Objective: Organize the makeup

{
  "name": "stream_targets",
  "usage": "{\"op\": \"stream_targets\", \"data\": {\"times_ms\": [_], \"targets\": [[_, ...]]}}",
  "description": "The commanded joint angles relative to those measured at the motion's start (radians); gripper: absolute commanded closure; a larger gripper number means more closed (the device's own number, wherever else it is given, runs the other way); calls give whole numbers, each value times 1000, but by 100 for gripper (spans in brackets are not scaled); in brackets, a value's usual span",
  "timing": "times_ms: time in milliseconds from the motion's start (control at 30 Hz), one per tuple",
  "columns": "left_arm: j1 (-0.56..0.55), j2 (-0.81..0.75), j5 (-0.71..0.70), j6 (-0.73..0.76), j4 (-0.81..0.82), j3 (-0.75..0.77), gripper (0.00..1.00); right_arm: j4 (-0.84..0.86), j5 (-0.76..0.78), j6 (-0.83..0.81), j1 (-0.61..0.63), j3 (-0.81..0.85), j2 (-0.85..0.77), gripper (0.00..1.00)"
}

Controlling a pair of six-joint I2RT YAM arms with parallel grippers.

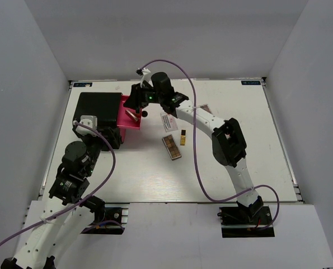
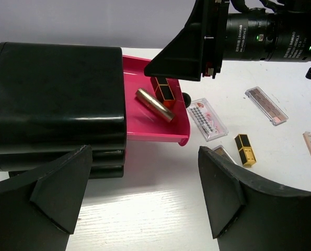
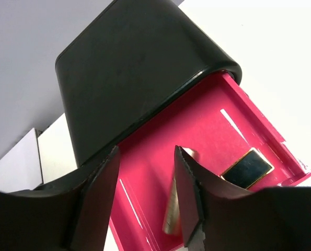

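The right hand [image 3: 146,157], spread apart and gripping nothing, is hovering over a gold lipstick tube [image 2: 154,104] and a black-and-gold lipstick [image 3: 246,168] lying in the pink drawer [image 3: 197,125] of the black case [image 2: 56,89] at the far left corner of the bench [image 1: 239,168], while the left hand [image 2: 145,151], also spread, is hovering nearer the near edge.

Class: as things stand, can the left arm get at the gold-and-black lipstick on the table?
Probably yes. The left gripper is open, the lipstick lies ahead to its right with nothing between, and the right gripper hangs over the pink drawer, off that path.
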Motion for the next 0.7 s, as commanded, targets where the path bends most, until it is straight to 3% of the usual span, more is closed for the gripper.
{"op": "stream_targets", "data": {"times_ms": [0,133,200,233,300,333,367,467,633,667], "targets": [[3,10,16,2,15,-10,8,66,11,-23,0,47,-11,47],[3,32,81,9,31,-19,9,29,24,-67,-12,73,-57,57],[3,56,176,12,52,-19,12,6,39,-100,-24,70,-106,64],[3,93,208,12,61,-16,16,-20,44,-116,-30,63,-129,74],[3,147,335,-7,98,-4,39,-34,86,-150,-62,5,-203,87],[3,211,372,-14,113,1,48,-67,100,-153,-76,-26,-233,100],[3,249,454,-30,144,22,62,-80,129,-166,-114,-58,-292,100],[-26,447,520,-66,170,118,76,-117,142,-175,-182,-218,-405,100],[-84,775,615,-139,123,339,80,-159,79,-146,-360,-570,-562,100],[-102,861,606,-155,114,378,78,-175,56,-156,-375,-612,-605,95]]}}
